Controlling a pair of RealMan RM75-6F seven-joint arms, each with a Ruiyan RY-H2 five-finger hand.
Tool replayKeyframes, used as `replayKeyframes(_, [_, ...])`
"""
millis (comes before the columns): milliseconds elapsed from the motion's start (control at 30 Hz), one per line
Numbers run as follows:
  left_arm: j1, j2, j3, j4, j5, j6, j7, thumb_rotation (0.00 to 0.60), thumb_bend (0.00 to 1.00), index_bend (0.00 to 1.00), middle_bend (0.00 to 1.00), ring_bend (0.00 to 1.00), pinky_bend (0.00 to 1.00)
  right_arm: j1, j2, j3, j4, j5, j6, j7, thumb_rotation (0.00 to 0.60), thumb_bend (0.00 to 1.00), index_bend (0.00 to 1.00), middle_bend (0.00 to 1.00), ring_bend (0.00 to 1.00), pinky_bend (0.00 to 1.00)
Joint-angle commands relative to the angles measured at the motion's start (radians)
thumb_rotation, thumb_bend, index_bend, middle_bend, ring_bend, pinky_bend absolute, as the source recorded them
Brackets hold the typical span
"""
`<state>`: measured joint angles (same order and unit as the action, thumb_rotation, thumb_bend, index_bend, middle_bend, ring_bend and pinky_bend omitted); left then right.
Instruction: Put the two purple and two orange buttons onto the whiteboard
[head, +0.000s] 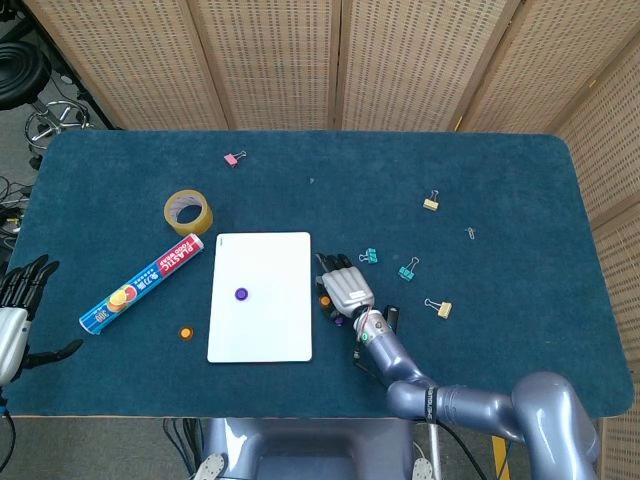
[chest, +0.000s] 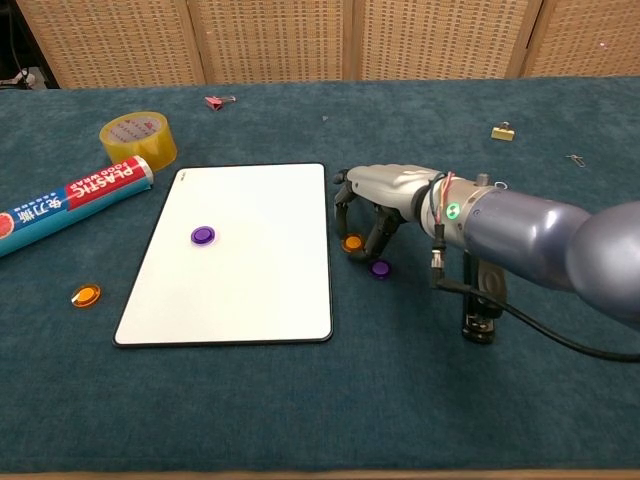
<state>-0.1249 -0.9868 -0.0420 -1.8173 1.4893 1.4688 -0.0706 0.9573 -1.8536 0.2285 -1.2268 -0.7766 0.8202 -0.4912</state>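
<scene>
Beside the whiteboard at 3 o'clock, right robot hand arches spread over orange button; fingertips may knock it away.

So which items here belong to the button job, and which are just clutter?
Job:
whiteboard
purple button on it
purple button on cloth
orange button by right robot hand
far-left orange button
right robot hand

Clutter:
tape roll
plastic wrap box
binder clips
</scene>
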Motion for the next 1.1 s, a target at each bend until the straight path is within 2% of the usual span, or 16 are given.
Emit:
replayKeyframes(33, [0.001, 0.000, 0.000, 0.000, 0.001, 0.001, 0.000, 0.600, 0.03, 0.00, 0.00, 0.00, 0.00, -0.001, 0.001, 0.000, -0.002, -0.001, 0.002, 0.001, 0.600, 0.36, 0.49, 0.00, 0.00, 0.00])
replayKeyframes(633, [0.003, 0.004, -0.002, -0.005, 0.001, -0.005, -0.005, 0.600, 0.03, 0.00, 0.00, 0.00, 0.00, 0.008, 0.025, 0.017, -0.067, -0.017, 0.034, -0.010, 0.600, 0.38, 0.50, 0.00, 0.00, 0.00])
replayKeyframes(833, [0.003, 0.010, -0.004, -0.003, 0.002, -0.006, -0.019, 0.600, 0.03, 0.00, 0.00, 0.00, 0.00, 0.014, 0.033, 0.021, -0.150, -0.031, 0.060, -0.027, 0.600, 0.39, 0.50, 0.00, 0.00, 0.00])
replayKeyframes(1100, [0.007, 0.016, -0.003, -0.007, 0.013, 0.000, -0.032, 0.600, 0.03, 0.00, 0.00, 0.00, 0.00, 0.011, 0.055, -0.004, -0.304, -0.041, 0.097, -0.066, 0.600, 0.41, 0.51, 0.00, 0.00, 0.00])
